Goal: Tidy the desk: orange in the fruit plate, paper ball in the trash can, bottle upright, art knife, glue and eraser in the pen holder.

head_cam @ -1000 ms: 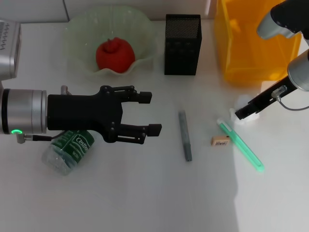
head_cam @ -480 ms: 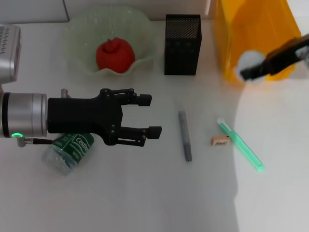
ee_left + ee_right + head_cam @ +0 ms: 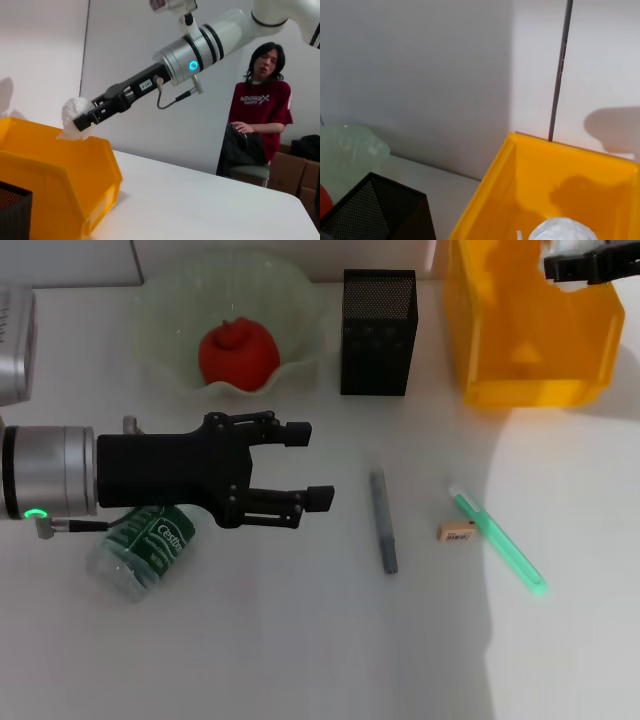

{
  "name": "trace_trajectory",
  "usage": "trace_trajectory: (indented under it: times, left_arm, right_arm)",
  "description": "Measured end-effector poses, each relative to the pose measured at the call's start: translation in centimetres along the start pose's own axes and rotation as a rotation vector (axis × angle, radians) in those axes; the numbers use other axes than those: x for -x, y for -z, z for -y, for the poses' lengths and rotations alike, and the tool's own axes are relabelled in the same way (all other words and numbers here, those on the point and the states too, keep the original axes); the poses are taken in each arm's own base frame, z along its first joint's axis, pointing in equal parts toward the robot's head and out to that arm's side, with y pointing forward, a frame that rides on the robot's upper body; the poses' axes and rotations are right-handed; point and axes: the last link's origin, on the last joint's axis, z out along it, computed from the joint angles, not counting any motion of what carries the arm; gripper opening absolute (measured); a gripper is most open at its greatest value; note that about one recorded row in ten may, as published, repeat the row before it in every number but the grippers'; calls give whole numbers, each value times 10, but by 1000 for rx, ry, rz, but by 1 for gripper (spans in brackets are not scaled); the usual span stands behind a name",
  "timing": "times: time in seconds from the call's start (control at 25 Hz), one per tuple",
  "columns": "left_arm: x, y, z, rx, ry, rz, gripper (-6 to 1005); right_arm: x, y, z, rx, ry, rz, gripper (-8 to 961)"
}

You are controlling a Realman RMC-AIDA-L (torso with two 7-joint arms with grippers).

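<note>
Jaws of my right gripper (image 3: 82,122) opening around paper ball (image 3: 75,112) above trash can (image 3: 530,340); release only well inside rim. Left gripper (image 3: 305,465) jaws released, idle beside bottle (image 3: 140,550).

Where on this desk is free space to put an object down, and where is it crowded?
Free: the near desk edge below the art knife, and the near right corner beyond the green glue stick. Crowded: the far row of fruit plate, pen holder and yellow trash can; also around the left gripper over the lying bottle.
</note>
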Motion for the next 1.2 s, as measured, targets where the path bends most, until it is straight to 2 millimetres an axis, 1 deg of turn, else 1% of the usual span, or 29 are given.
trace_trajectory:
  times: [0.12, 0.24, 0.28, 0.4, 0.44, 0.52, 0.56, 0.6, 0.64, 0.68, 0.72, 0.76, 0.8, 0.84, 0.88, 0.92, 0.96, 1.0, 1.04, 1.08, 1.12, 1.16, 1.2]
  left_arm:
    - [-1, 2, 2, -12, 6, -8, 835]
    - [-3, 3, 4, -23, 24, -11, 835]
    - [-8, 5, 8, -40, 50, -9, 835]
    - [-13, 7, 11, -53, 57, -6, 835]
    - [-22, 9, 15, -71, 59, 7, 835]
    - [-22, 9, 15, -71, 59, 7, 835]
    - [-42, 11, 26, -147, 81, 93, 835]
    - [-60, 8, 31, -203, 91, 167, 836]
    - [-67, 7, 32, -229, 99, 197, 836]
    - [-84, 0, 35, -306, 133, 295, 836]
    - [-84, 0, 35, -306, 133, 295, 836]
    - [-91, -6, 34, -335, 153, 339, 836]
    - [-95, -11, 34, -367, 171, 375, 836]
    - [-99, -15, 34, -400, 191, 412, 836]
    - [-103, -20, 35, -453, 211, 468, 836]
    - [-103, -20, 35, -453, 211, 468, 836]
    - [-104, -28, 35, -515, 235, 539, 836]
    - [-103, -30, 35, -529, 239, 560, 835]
    - [-103, -30, 35, -529, 239, 560, 835]
    - [-98, -40, 34, -555, 251, 629, 835]
    - [-96, -43, 34, -561, 251, 653, 835]
    - [-91, -47, 35, -562, 253, 687, 835]
    - [-87, -52, 35, -561, 252, 724, 834]
  right_arm:
    - [-3, -5, 1, -4, 0, -1, 628]
    - [-5, -3, 2, -9, -2, 12, 696]
    - [-6, -1, 2, -5, -7, 18, 710]
    - [-11, 12, 1, 38, -30, 68, 755]
    - [-13, 18, 0, 63, -38, 95, 769]
    - [-21, 34, -4, 131, -42, 167, 799]
    - [-36, 52, -9, 208, -42, 251, 814]
    - [-36, 52, -9, 208, -42, 251, 828]
    - [-44, 60, -11, 246, -32, 289, 843]
    - [-72, 72, -19, 333, -15, 350, 843]
    - [-72, 72, -19, 333, -15, 350, 843]
    - [-105, 79, -27, 421, -15, 402, 843]
    - [-105, 79, -27, 421, -15, 402, 843]
    - [-120, 80, -30, 455, -21, 421, 843]
    - [-153, 84, -40, 532, -3, 486, 842]
    - [-153, 84, -40, 532, -3, 486, 842]
    - [-181, 85, -49, 575, 8, 553, 842]
    - [-181, 85, -49, 575, 8, 553, 842]
    - [-194, 85, -55, 588, 12, 585, 842]
    - [-213, 85, -66, 607, 26, 626, 842]
    - [-213, 85, -66, 607, 26, 626, 842]
    - [-223, 82, -76, 621, 30, 627, 842]
    - [-223, 82, -76, 621, 30, 627, 842]
